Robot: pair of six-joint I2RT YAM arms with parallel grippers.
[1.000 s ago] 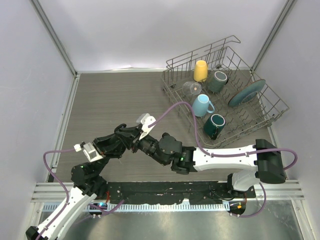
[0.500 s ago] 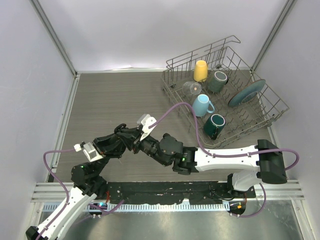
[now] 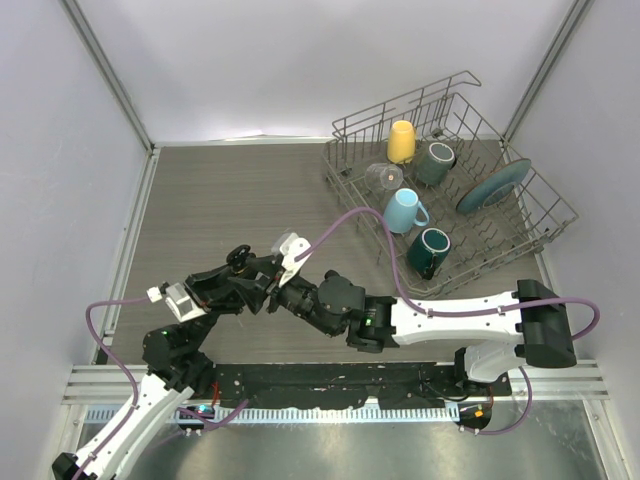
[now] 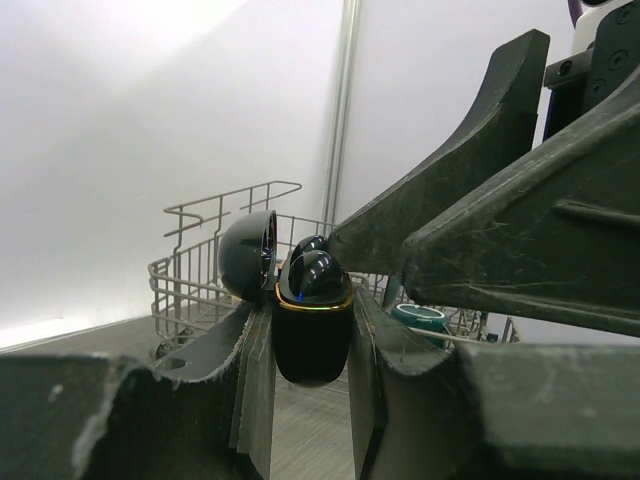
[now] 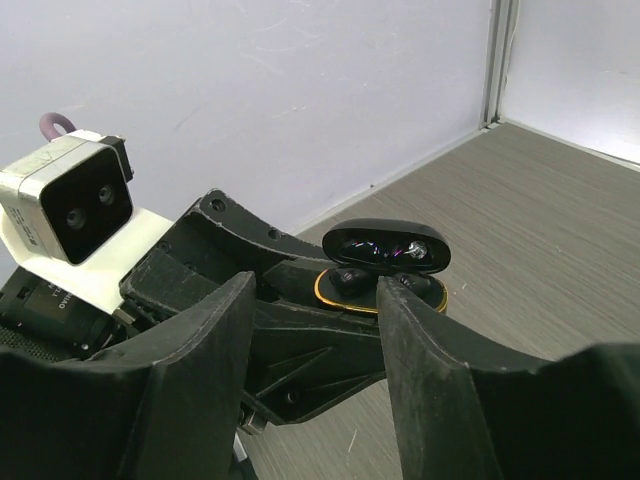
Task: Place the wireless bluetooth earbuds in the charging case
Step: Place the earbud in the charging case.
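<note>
Hovering above the table (image 3: 220, 200), dish rack (image 3: 545, 222) well apart at its far right | left gripper (image 4: 310, 335) clenched on the black, gold-rimmed charging case (image 4: 311, 345), lid (image 5: 385, 245) flipped open | right gripper (image 5: 315, 300) spread, grasping nothing, near the case | two black earbuds (image 5: 350, 281) apparently seated in its wells, though the view is dim

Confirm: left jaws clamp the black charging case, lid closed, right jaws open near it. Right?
Not quite: the lid is hinged open, not closed; the right wrist view shows it. The rest holds: left jaws clamp the black charging case, right jaws open near it.
</note>
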